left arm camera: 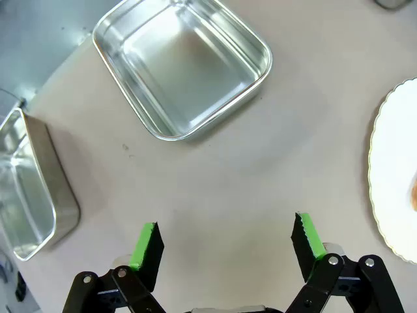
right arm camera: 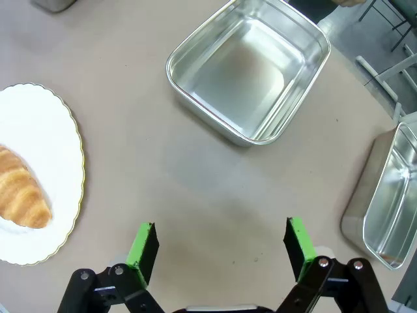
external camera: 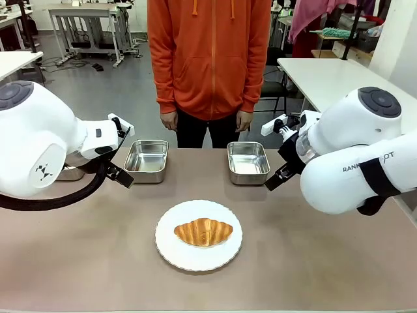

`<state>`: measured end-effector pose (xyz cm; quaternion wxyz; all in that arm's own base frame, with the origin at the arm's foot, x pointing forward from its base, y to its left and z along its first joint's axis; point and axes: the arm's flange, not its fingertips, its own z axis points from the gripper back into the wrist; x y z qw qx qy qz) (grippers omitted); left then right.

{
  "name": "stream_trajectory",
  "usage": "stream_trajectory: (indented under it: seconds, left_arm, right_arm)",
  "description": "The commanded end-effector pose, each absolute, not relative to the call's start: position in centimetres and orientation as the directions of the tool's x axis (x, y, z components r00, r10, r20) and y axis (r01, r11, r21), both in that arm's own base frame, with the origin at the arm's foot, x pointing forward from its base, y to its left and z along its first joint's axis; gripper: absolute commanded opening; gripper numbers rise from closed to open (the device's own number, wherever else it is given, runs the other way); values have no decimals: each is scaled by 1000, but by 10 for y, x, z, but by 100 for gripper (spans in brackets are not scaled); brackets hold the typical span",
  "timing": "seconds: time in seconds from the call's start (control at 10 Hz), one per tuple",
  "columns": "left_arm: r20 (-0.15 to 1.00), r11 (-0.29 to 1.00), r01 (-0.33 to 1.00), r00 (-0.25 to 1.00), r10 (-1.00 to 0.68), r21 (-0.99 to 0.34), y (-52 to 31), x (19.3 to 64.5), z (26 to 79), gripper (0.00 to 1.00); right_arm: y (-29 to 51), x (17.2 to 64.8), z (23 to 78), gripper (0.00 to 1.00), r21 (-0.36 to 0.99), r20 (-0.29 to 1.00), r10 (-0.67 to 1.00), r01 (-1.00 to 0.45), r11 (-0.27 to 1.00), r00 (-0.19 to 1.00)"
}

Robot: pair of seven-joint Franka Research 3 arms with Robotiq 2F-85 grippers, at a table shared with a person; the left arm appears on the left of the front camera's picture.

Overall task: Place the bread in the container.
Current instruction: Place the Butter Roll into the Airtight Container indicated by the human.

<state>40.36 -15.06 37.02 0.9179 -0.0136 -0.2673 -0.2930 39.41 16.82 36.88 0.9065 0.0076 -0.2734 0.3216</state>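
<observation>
You're sitting right at the start here: the bread [external camera: 203, 232] is lying on the white plate [external camera: 171, 255] mid-counter [external camera: 313, 261], with nothing touching it. Your left tool [left arm camera: 227, 236] and right tool [right arm camera: 220, 236] are both hanging wide open over bare counter, holding nothing. Next, I'd say, you're looking at dropping one onto the bread, pinching gently, then carrying it back to the left container [external camera: 146, 158] or the right container [external camera: 248, 160]. Can't tell which one's meant.
</observation>
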Motion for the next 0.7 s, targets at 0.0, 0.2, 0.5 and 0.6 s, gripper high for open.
stream_trajectory:
  seconds: [0.0,0.2,0.5,0.6]
  left_arm:
    - [499,828,546,685,-531,132,-151,404,370,100]
    - [499,828,546,685,-531,132,-151,404,370,100]
    - [538,831,553,684,-493,58,-127,422,418,100]
    - [534,824,567,697,-479,-1,-104,443,448,100]
  right_arm:
    - [168,394,369,100,-160,501,577,-586,795,645]
    - [168,394,369,100,-160,501,577,-586,795,645]
    - [147,413,412,100,-163,533,544,-552,818,648]
    - [120,428,441,100,-115,563,498,-535,837,659]
